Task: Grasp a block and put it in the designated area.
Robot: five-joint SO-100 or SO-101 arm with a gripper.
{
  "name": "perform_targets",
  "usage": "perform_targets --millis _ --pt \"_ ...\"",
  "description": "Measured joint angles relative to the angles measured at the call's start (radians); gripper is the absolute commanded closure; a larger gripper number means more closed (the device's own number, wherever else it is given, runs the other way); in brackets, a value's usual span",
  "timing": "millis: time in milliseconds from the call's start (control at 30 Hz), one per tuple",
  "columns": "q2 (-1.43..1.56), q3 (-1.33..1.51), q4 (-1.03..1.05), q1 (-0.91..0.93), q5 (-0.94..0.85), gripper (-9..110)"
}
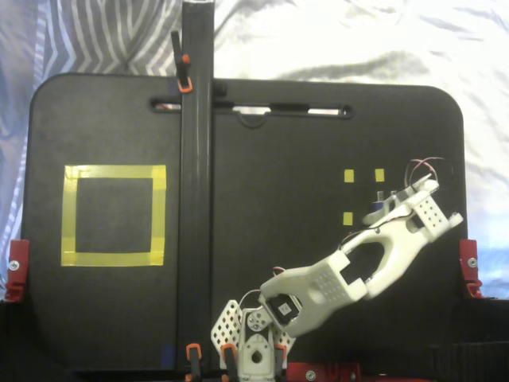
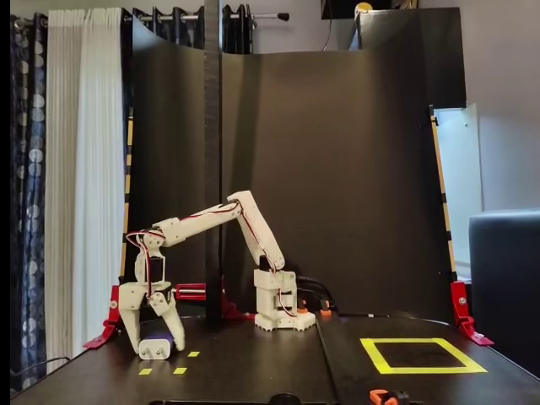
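Reached low from the base point(image 2: 283, 304) toward the left edge of the side-on fixed view, white arm point(image 2: 207, 221) bent at the elbow, claw point(image 2: 157, 337) pointed straight down onto the black board point(image 2: 278, 371). Stood with both fingers point(image 2: 132, 325) spread about the width of a small block point(image 2: 157, 345), one on each side of it; touching or merely flanking could not be told. Sat on the board, that block: pale with a bluish-purple top, right between the fingertips.

Seen from above in the other fixed view, stretched from the base at 6 o'clock out toward 3 o'clock, claw point(image 1: 398, 203) ending beside three small yellow tape marks point(image 1: 348, 176). Showed only as a sliver of blue point(image 1: 379, 208) under the wrist. Lay well apart, toward 9 o'clock, a yellow tape square point(image 1: 114, 215), nothing inside it. Crossed the middle of the board from 12 to 6, a dark flat bar point(image 1: 196, 159).
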Motion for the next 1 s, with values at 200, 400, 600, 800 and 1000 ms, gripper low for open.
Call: perform_targets --millis 200,400,600,800,1000 --pt "0.000 0.000 0.002 0.000 0.000 84" --pt "0.000 0.000 0.002 0.000 0.000 84" --pt "0.009 0.000 0.037 -0.006 0.000 84" --pt "0.092 0.000 0.133 -0.025 0.003 84" --pt "0.206 0.000 0.227 -0.064 0.034 84"
